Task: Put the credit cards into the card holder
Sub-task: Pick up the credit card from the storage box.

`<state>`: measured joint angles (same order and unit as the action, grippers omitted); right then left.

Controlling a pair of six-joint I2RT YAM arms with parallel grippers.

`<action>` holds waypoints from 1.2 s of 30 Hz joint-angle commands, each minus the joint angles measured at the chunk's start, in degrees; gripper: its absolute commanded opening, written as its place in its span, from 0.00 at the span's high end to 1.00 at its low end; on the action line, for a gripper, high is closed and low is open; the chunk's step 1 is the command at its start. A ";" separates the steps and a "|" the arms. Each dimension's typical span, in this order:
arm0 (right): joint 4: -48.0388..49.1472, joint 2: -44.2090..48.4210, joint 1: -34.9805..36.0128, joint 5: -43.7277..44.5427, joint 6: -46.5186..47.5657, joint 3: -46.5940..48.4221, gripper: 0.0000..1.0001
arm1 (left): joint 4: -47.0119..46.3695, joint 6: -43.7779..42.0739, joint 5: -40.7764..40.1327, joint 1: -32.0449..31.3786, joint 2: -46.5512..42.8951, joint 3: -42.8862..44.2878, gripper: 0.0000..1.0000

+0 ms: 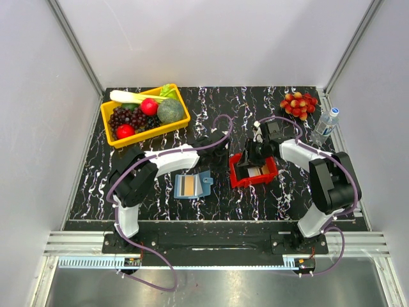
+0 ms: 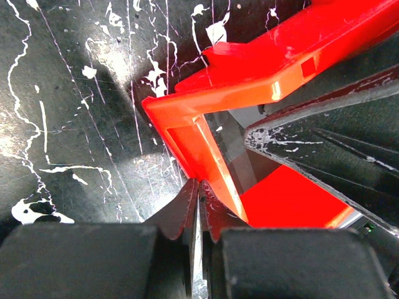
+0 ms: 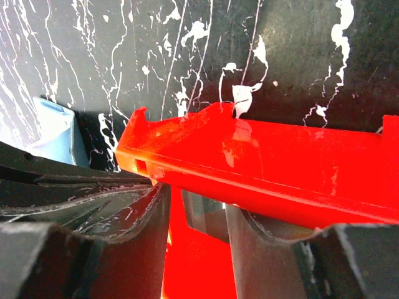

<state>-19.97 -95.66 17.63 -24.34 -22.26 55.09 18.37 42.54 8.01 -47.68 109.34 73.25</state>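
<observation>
Credit cards (image 1: 255, 171) sit in the red tray (image 1: 252, 183), near the blue card holder (image 1: 192, 185) on the surface. They look thin, stiff and slick, so best pinch one by its edges. Right pincer (image 3: 196, 243) gapes halfway around a grey card (image 3: 202, 215). Left pincer (image 2: 199, 190) is nearly shut at the tray's corner, and I cannot tell if it holds anything.

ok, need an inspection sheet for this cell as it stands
Surface: black white-veined table.
Job's things: blue card holder lying open, tan card on it; more cards in the red tray.
Clutter: yellow bin of fruit and vegetables, grape bunch, water bottle at the right edge.
Hands: left hand at the tray's corner, jaws together; right hand over the tray, jaws apart.
Cables: purple cables looped along both arms, slack at the bases.
Surroundings: white walls, aluminium frame.
</observation>
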 commanded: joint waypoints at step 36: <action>-14.65 -7.08 13.49 33.30 2.84 6.78 0.25 | -5.36 1.40 2.01 -0.22 -1.94 -1.80 1.00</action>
<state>-31.22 -98.21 30.55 5.06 -16.36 62.67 16.71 43.53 8.40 -47.68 109.23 72.47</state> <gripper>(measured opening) 0.753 0.016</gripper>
